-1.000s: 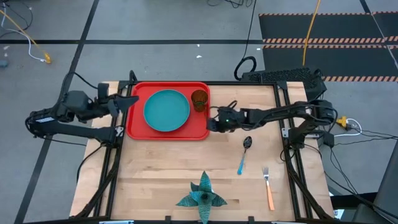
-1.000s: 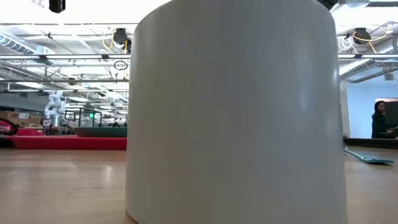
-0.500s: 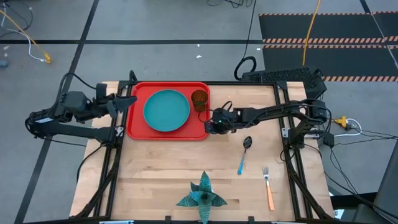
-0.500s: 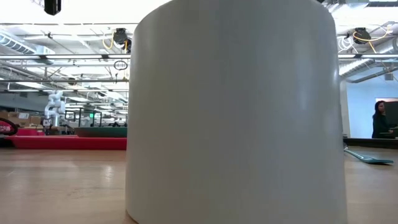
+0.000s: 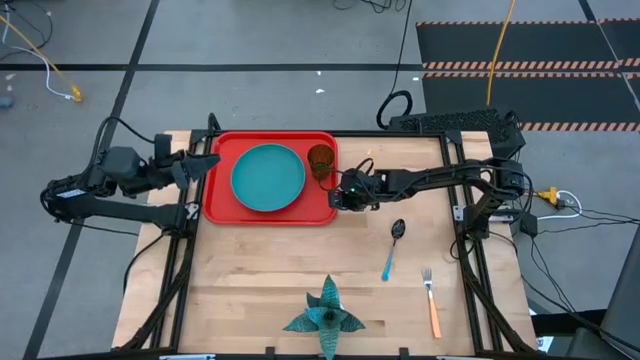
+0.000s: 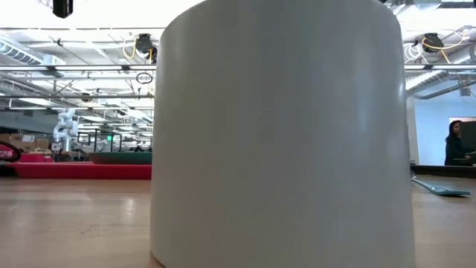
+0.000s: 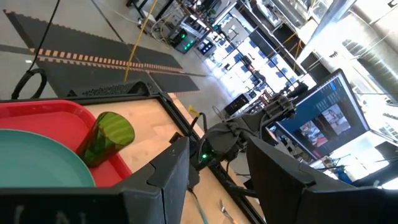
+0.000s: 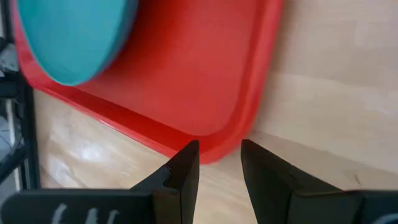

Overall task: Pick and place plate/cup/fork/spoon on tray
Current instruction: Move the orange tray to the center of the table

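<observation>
The red tray [image 5: 220, 205] lies at the table's far left. The teal plate [image 5: 268, 177] lies flat in it, and the olive cup [image 5: 321, 160] stands in its far right corner. My right gripper [image 5: 338, 199] is open, low at the tray's near right corner [image 8: 231, 134], which shows just ahead of its fingertips [image 8: 217, 163]. The blue-handled spoon [image 5: 391, 250] and the orange-handled fork [image 5: 431, 303] lie on the wood at the right. My left gripper [image 5: 207, 163] waits open at the tray's left edge and looks over the cup [image 7: 109, 137].
A teal spiky star-shaped object [image 5: 323, 313] stands near the table's near edge. A wide white cylinder [image 6: 282, 134] fills most of the low view, with the tray [image 6: 82, 170] behind it on the left. A person [image 6: 454, 145] stands in the room beyond.
My right gripper has gone down toward the table, closing on the tray's near right corner. The tray, plate and cup have stayed where they were.
</observation>
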You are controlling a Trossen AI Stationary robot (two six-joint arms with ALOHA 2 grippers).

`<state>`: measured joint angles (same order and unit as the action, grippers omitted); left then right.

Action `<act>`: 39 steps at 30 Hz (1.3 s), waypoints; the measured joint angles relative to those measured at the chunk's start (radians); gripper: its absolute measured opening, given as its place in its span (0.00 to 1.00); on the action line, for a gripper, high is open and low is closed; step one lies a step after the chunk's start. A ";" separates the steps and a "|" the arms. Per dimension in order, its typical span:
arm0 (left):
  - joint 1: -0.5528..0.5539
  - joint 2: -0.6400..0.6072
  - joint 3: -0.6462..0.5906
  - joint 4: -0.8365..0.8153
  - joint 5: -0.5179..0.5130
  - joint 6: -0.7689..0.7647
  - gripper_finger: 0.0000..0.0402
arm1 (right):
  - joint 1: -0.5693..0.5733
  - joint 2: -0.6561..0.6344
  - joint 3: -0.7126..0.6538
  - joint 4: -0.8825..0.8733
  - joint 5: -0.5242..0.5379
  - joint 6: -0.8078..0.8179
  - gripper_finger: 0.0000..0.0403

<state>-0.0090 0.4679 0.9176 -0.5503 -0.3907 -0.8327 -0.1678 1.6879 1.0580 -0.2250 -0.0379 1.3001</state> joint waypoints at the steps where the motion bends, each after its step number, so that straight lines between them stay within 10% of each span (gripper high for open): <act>1: 0.000 0.000 0.000 0.000 0.003 -0.001 0.41 | -0.001 0.003 0.000 0.000 0.011 -0.001 0.27; 39: 0.000 0.000 0.000 0.030 0.105 -0.044 0.41 | -0.023 0.143 -0.002 0.085 -0.012 0.037 0.27</act>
<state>-0.0093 0.4679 0.9176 -0.5205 -0.2855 -0.8764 -0.1909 1.8308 1.0561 -0.1400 -0.0496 1.3373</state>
